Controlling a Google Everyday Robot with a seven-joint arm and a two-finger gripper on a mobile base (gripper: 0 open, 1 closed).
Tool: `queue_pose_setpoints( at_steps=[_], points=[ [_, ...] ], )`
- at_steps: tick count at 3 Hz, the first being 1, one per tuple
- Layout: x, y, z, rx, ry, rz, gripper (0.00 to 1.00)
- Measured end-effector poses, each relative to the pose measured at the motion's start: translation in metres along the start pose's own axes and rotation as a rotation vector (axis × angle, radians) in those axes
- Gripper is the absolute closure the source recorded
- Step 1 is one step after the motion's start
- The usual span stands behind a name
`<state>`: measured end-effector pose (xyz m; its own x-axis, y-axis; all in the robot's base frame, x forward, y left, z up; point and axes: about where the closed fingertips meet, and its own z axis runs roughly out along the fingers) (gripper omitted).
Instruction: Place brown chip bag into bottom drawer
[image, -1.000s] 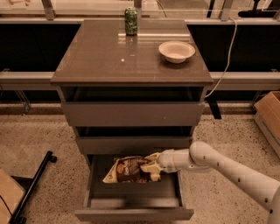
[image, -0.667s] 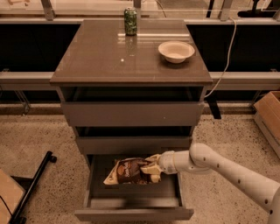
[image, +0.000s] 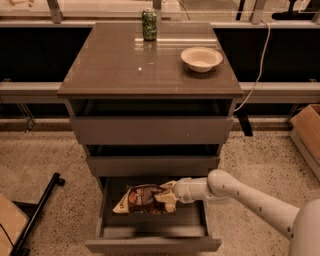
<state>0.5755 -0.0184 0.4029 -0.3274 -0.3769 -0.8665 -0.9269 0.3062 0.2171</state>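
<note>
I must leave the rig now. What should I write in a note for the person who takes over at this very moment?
Claw: reaching into the open bottom drawer, shut on the right end of the brown chip bag.
Bag: inside the drawer's walls and tilted. Whether it rests on the drawer floor cannot be told.
Done: the bag is brought into the drawer.
Left: release the bag and pull the arm out.
Not part of the job: green can and cream bowl stand on the cabinet top.
</note>
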Motion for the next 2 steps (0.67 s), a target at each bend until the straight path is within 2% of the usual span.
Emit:
queue_pose_setpoints(
  at_steps=[2],
  points=[
    [0.055, -0.023, 0.054, 0.003, -0.033, 0.052, 1.00]
  ],
)
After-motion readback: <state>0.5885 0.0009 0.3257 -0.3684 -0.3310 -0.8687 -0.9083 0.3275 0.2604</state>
